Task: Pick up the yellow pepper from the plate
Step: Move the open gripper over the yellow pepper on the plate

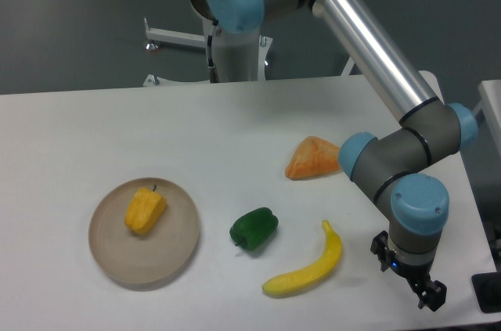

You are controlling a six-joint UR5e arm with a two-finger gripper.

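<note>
On the beige plate at the left of the table lies the yellow pepper, small, blocky, yellow-orange with a short dark stem, while the gripper hangs far right, empty, its opening unclear from here.
</note>
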